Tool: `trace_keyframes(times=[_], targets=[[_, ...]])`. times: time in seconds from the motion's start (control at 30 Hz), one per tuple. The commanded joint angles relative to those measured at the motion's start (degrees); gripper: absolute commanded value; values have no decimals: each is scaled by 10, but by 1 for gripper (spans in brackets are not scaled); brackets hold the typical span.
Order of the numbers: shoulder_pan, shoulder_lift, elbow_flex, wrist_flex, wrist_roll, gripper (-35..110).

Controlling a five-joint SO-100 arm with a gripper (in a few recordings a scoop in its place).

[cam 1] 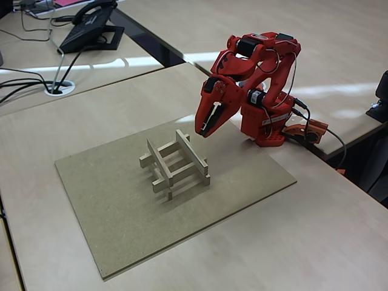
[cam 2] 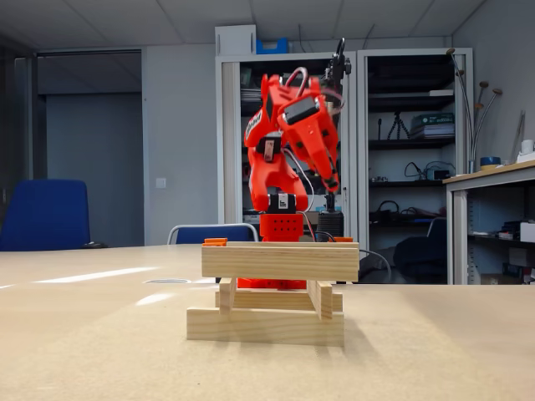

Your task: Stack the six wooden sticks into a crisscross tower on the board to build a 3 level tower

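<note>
Your one obstacle on the board (cam 1: pixel 121 236) is the tower (cam 1: pixel 174 162), mid-board. Bare board rings it out to every edge. The gripper (cam 1: pixel 205 128) hangs above the far edge, apart from it.

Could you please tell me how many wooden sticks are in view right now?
6, all in the tower on the board: two at the bottom, two crossing them in the middle, two crossing again on top. None looks hidden.

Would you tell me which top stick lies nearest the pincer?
The rear top stick, on the robot's side of the tower; its end sits just below the pincer.
</note>
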Motion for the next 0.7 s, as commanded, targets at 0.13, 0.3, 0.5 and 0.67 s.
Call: trace_keyframes(times=[0.13, 0.3, 0.5, 0.67], targets=[[40, 164, 163, -149, -56, 0], [61, 249, 229, -193, -98, 0], [70, 403, 316, -217, -127, 0], [79, 430, 340, -223, -137, 0]])
